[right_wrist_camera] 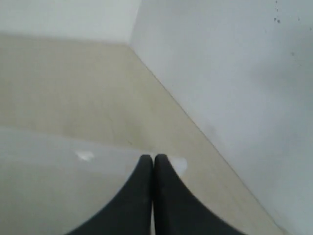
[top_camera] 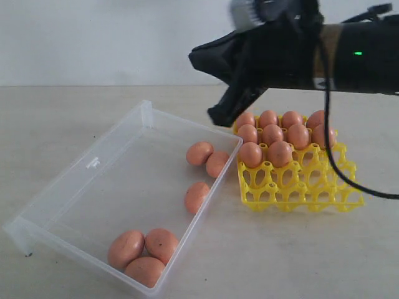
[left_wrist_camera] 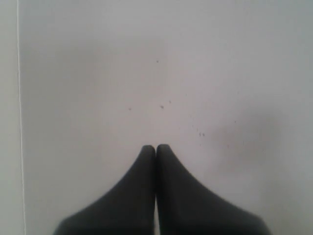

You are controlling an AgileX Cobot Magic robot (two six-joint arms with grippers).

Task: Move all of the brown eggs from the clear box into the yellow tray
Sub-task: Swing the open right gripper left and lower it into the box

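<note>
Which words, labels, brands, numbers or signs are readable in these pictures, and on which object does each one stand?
No text can be read.
Clear box: a small pale mark on its wall, too blurred to read.
Yellow tray and brown eggs: no print visible.

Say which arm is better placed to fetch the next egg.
Probably right: the right gripper, shut, hangs by the clear box near the brown eggs; the left gripper faces only blank surface.

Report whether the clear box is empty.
Not empty: the clear box holds six brown eggs, three at its near corner, three near the yellow tray.
</note>
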